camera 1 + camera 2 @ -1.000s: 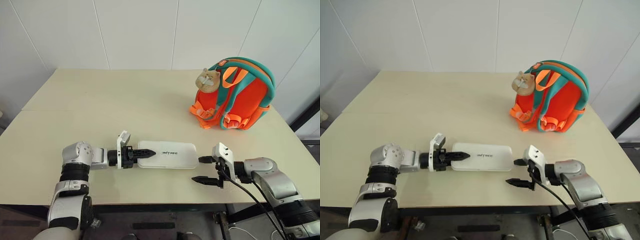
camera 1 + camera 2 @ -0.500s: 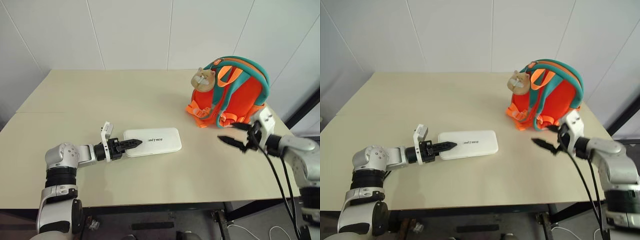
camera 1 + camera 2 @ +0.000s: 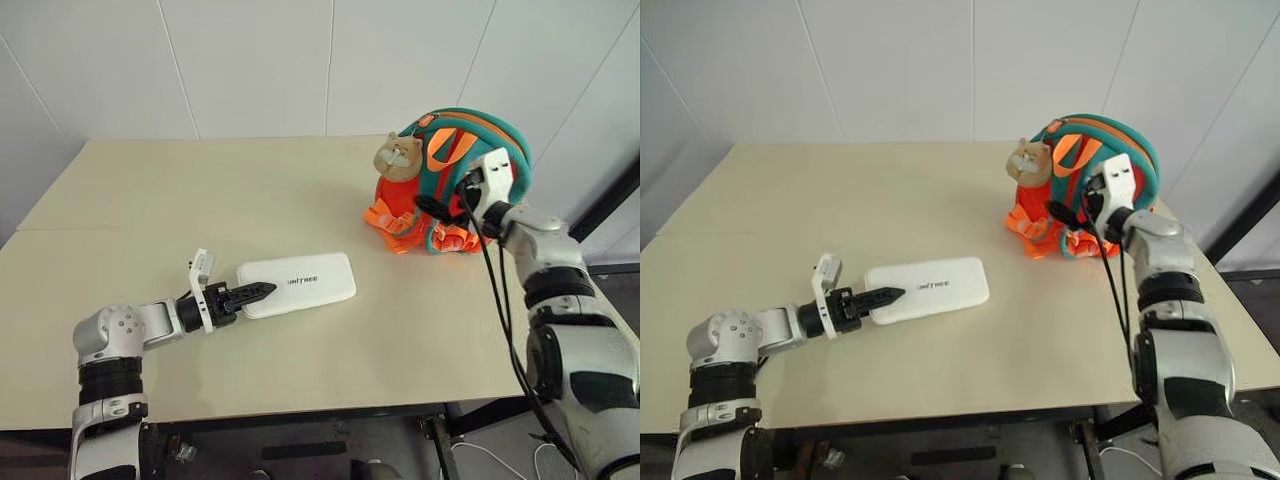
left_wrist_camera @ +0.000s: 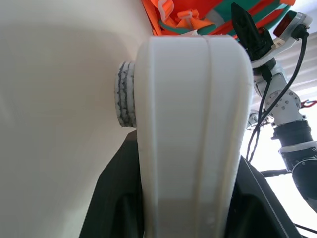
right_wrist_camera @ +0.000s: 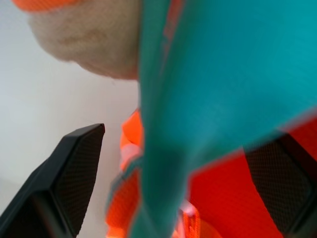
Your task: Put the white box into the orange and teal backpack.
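While the orange and teal backpack (image 3: 462,178) stands at the counter's (image 3: 150,200) far right, find its opening before you close the right pincer (image 3: 445,198), whose spread fingers straddle a teal strap (image 5: 198,109); the zipper runs along the top. The white box (image 3: 297,283) lies mid-counter, its near end clamped by your left pincer (image 3: 250,294); keep it level.

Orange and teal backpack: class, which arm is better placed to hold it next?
Right: its open gripper is at the backpack; the left gripper is shut on the white box.
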Robot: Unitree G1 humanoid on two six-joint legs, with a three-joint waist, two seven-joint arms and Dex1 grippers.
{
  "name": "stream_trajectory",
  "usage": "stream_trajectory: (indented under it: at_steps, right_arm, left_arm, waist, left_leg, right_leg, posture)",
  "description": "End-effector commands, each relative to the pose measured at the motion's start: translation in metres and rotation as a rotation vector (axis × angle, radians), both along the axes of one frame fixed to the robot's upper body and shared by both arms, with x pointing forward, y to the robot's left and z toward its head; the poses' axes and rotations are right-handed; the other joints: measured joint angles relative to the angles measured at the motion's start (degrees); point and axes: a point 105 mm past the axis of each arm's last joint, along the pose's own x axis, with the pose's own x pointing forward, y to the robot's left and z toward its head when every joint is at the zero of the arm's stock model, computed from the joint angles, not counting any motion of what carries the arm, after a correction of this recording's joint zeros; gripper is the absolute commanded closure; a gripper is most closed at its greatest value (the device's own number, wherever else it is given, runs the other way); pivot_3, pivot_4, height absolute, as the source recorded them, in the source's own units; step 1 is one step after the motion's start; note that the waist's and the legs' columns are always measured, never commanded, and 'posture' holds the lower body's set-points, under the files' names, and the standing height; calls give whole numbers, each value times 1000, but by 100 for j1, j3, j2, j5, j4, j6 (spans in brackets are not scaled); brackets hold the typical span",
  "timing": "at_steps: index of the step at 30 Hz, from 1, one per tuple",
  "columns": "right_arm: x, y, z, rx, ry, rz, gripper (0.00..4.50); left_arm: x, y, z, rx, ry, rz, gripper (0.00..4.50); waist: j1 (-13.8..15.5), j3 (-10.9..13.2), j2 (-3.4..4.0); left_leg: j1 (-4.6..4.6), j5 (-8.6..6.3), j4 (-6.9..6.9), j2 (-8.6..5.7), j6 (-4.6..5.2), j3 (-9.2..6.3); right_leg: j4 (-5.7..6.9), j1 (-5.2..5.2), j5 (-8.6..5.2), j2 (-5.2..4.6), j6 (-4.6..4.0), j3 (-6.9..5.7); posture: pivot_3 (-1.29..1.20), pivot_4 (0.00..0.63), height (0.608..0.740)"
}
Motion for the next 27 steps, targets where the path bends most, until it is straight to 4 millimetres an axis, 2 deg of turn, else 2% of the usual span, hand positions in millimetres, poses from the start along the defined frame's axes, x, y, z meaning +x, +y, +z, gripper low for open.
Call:
stream_trajectory:
  at_steps: [1,3,6,11,16,18,20,22,24,27]
  right_arm:
    - [4,19,14,-32,-53,38,0]
    - [6,23,11,-59,-56,25,0]
    - [10,26,11,-80,-85,-14,569]
    - [10,37,19,-32,-134,8,2174]
    - [-8,65,30,68,-163,276,3797]
    - [-20,80,45,165,-155,444,4415]
    - [-38,94,59,198,-134,646,4477]
    - [-48,98,64,203,-108,743,4477]
    - [-70,105,73,190,-56,912,4477]
    - [-99,112,77,165,-5,1059,4477]
  left_arm:
    - [-7,11,18,-19,-85,39,3220]
    - [-7,16,19,-14,-92,72,3220]
    - [-8,22,20,-12,-105,104,3220]
    - [-13,32,23,-9,-125,156,3220]
    - [-17,45,36,-27,-157,190,3220]
    - [-23,47,39,-5,-147,155,3220]
    - [-27,53,43,16,-148,149,3220]
    - [-27,58,46,28,-151,158,3220]
    - [-27,70,50,68,-168,188,3220]
    - [-30,78,55,86,-190,189,3220]
  waist:
    - [-26,0,0]
    - [-29,0,0]
    - [-43,0,0]
    - [-73,0,0]
    - [-95,0,0]
    - [-109,0,0]
    - [-126,1,1]
    - [-135,1,2]
    - [-135,2,1]
    - [-136,2,1]
  left_leg:
    - [-1,-1,-1,0,-1,1]
    - [-2,-2,-4,0,-3,1]
    - [-1,-2,-4,1,-5,2]
    - [1,-1,-3,1,-8,2]
    - [6,2,-7,8,-14,5]
    - [6,2,-7,8,-14,6]
    - [5,2,-8,8,-14,6]
    - [5,2,-12,8,-14,5]
    - [6,0,-15,9,-16,5]
    - [2,-3,-23,12,-22,5]
  right_leg:
    - [-2,-1,0,0,0,0]
    - [-3,-1,0,-1,0,0]
    - [-3,-1,0,-1,0,0]
    - [2,-1,0,-1,0,0]
    - [7,-2,0,3,1,-1]
    - [8,-2,0,3,1,-1]
    - [9,-2,1,3,2,-1]
    - [9,-3,0,3,1,-2]
    - [6,-4,0,3,2,-4]
    - [6,-13,-5,3,-2,-6]
  posture:
    - [0,150,740]
    - [0,150,740]
    - [0,150,740]
    - [0,150,740]
    - [0,150,740]
    - [0,150,740]
    - [0,150,740]
    - [0,150,740]
    - [0,150,740]
    - [0,150,740]
